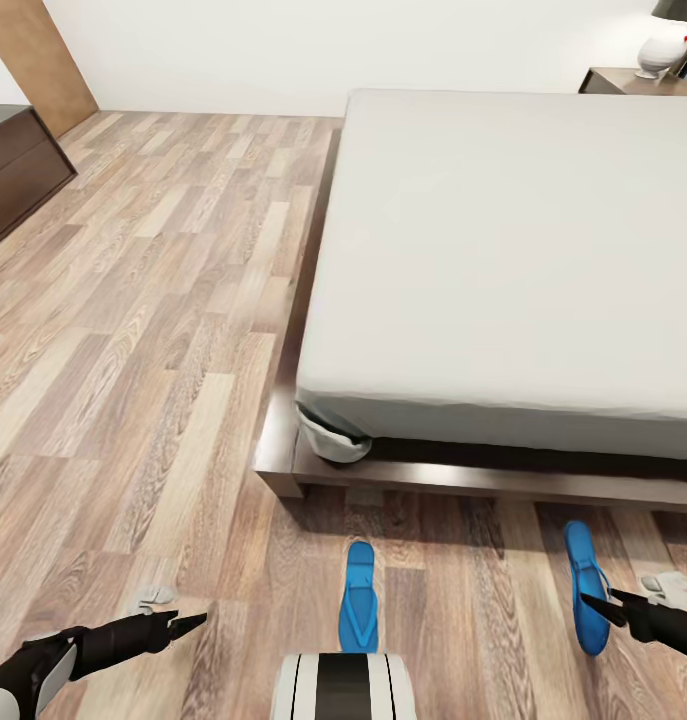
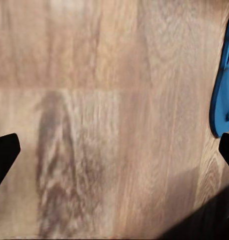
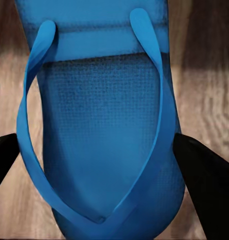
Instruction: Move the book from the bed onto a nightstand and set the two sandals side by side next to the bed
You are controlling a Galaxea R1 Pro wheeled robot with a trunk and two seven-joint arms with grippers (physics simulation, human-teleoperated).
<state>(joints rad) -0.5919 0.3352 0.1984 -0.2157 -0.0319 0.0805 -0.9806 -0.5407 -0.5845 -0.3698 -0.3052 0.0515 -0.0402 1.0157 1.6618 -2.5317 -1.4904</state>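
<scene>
**Operator:** Sandals first: where are they?

**Robot:** Both are at the bottom of the head view, below the foot of the bed (image 1: pixel 523 260). One sandal (image 1: pixel 359 597) is at lower centre; the other sandal (image 1: pixel 586 585) is at lower right, well apart from it. No book on the stretch of mattress I can see.

**Operator:** And your grippers?

**Robot:** My right gripper (image 3: pixel 102 160) is closed, a dark finger on either side of the right-hand sandal's sole, near the point where the straps meet. It holds that sandal. My left gripper (image 2: pixel 114 150) is open, empty, over bare planks with the centre sandal just beside it.

**Operator:** How would you place it cleanly?

**Robot:** Whether my fingertips already touch the floor I cannot quite tell; the wrist view is soft. Lift level, carry it towards its mate, and set it down parallel, toes the same way.
</scene>
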